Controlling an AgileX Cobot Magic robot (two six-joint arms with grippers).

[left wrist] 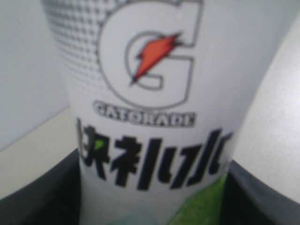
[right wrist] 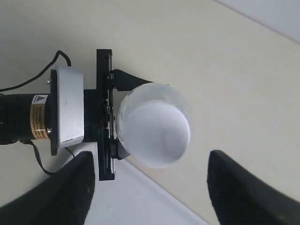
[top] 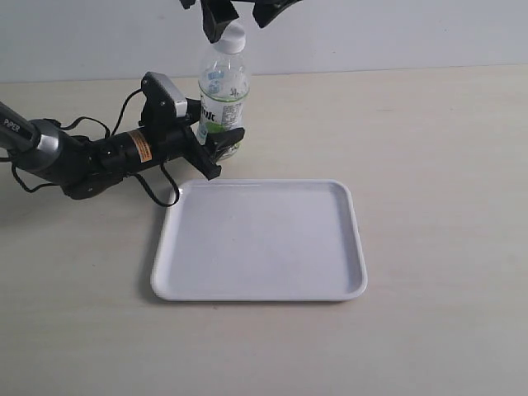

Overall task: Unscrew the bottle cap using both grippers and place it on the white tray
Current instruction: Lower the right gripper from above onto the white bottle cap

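**Cap still on, bottle held low: the twist could tip it**

The table (top: 445,165) helps to steady the bottle. It stands on the bare top just behind the far edge of the white tray (top: 169,272). The bottle (top: 223,95) is upright, and the left gripper (top: 223,153) is clamped on its lower body, one finger on each side of the label. That hold is low and on thin clear plastic, so a hard twist at the top could spin the bottle in the fingers or lean it over. The right gripper (top: 244,13) hangs above with its jaws spread wide, one on each side of the cap (top: 234,37) and not touching it. If it closes off-centre or too high, it may slip off the small white disc. A loosened cap could also drop and roll past the tray.

The label shows a big outlined "G" with an orange lightning bolt and "GATORADE" beneath it. Below that is a row of bold black East Asian characters I can't read. The left arm bears small lettering like "PIPER", and its orange sticker is too small to read.
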